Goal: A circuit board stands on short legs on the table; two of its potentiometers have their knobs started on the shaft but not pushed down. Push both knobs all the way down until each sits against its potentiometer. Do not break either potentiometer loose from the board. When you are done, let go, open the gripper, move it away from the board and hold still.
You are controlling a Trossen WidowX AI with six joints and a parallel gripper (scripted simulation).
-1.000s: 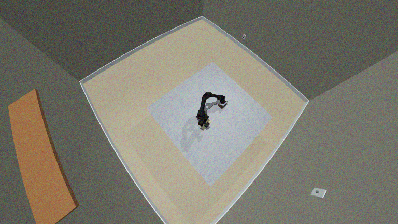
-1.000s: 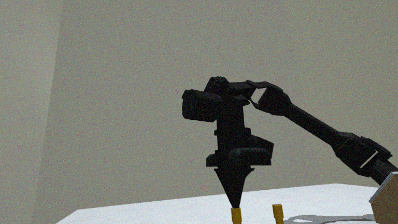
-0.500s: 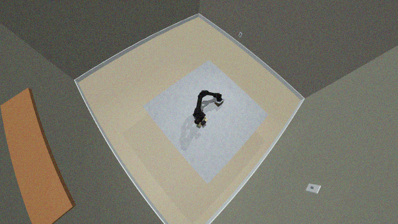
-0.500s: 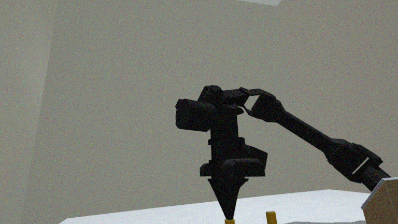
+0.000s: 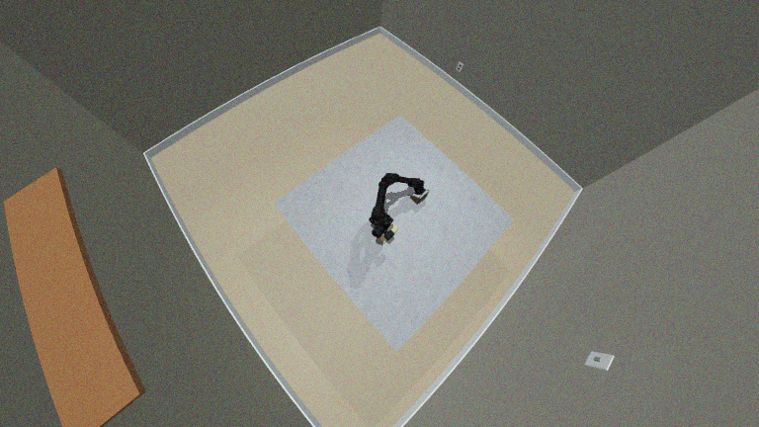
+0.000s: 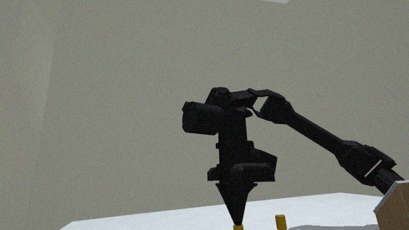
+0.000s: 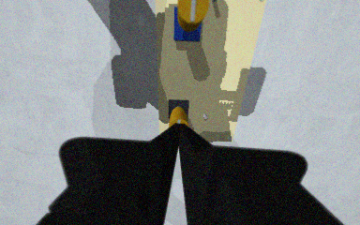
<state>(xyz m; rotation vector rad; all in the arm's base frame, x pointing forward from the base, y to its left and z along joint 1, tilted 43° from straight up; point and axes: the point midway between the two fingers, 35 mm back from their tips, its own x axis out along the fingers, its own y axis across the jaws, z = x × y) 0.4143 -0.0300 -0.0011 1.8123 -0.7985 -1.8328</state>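
Observation:
The pale yellow circuit board lies below the gripper in the wrist view, mostly in the arm's shadow. One yellow knob stands right under my gripper. The fingers are shut with nothing between them, and their tips are at the top of that knob. The other yellow knob stands apart above a blue potentiometer at the top of the wrist view. The base of the near knob is partly hidden, so I cannot tell whether it sits against its potentiometer.
The arm reaches over the pale table top. A brown block with a pale top is by the arm's base. Small pins show on the board beside the knobs.

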